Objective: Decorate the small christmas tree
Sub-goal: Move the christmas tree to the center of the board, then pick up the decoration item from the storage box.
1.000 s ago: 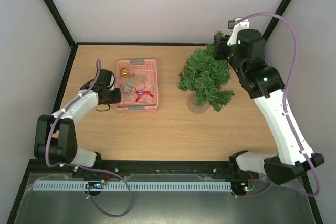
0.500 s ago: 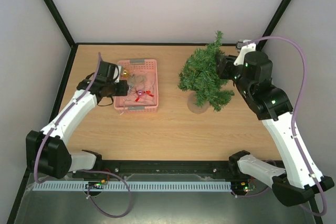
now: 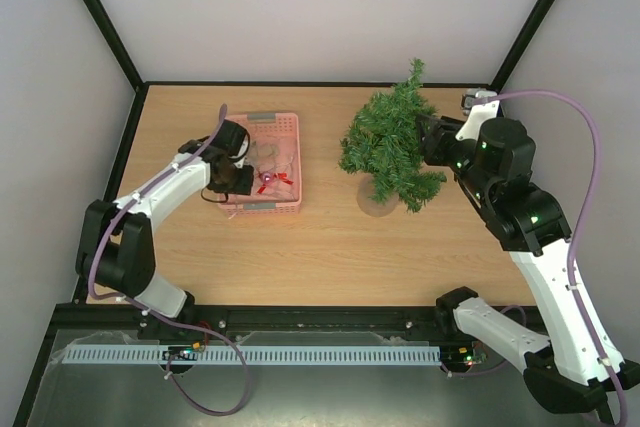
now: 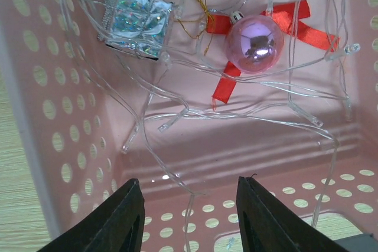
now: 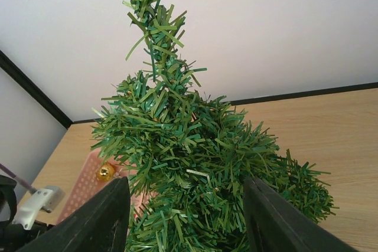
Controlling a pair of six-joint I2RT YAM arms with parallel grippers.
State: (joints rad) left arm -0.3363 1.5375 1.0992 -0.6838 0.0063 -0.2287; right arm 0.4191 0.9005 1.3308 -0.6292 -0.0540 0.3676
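Wide open at frame bottom, the left gripper (image 4: 189,205) could snag the tangled clear light string (image 4: 177,116) while reaching the glossy pink ball ornament (image 4: 255,43) upper right.

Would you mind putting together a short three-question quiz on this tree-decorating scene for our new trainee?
1. Fill the gap: the left gripper hovers over the pink basket with its jaws ___.
2. True or false: the pink bauble hangs on the small christmas tree.
3. Which gripper is beside the tree? A. left gripper B. right gripper

Key: 1. open. 2. False, the bauble lies in the basket. 3. B.
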